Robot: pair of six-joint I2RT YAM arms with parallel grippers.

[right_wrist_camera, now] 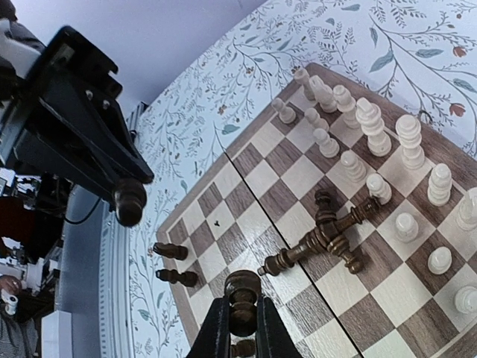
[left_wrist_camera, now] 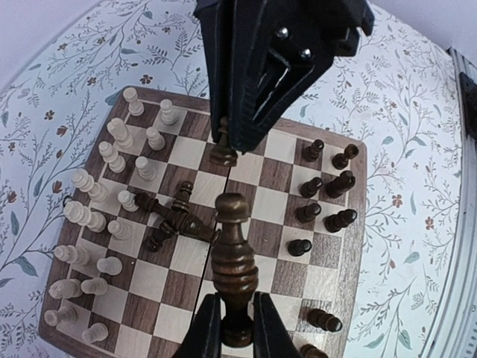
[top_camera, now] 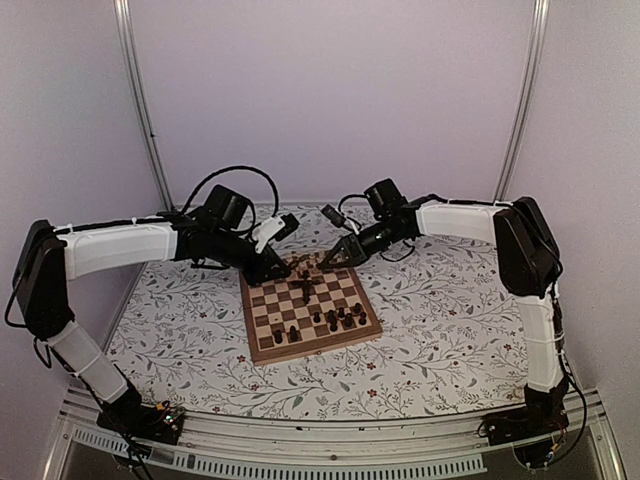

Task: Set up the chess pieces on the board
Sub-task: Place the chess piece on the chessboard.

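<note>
The board [top_camera: 315, 348] lies mid-table on the floral cover. Pale pieces [left_wrist_camera: 97, 201] stand in two rows along one side, and dark pieces [left_wrist_camera: 328, 194] stand along the opposite side. A few dark pieces [left_wrist_camera: 175, 216] lie toppled in a heap at the centre. My left gripper [left_wrist_camera: 237, 302] is shut on the base of a dark piece [left_wrist_camera: 233, 246], held above the board. My right gripper [right_wrist_camera: 243, 302] is shut on another dark piece [right_wrist_camera: 243, 287], also above the board. The two grippers face each other over the far edge, the left [top_camera: 278, 268] and the right [top_camera: 325, 262].
The right gripper's body [left_wrist_camera: 253, 74] hangs over the far squares in the left wrist view. The left gripper's body [right_wrist_camera: 82, 127] looms at the upper left in the right wrist view. Two dark pieces [right_wrist_camera: 175, 265] stand near the board's rim [right_wrist_camera: 192, 188].
</note>
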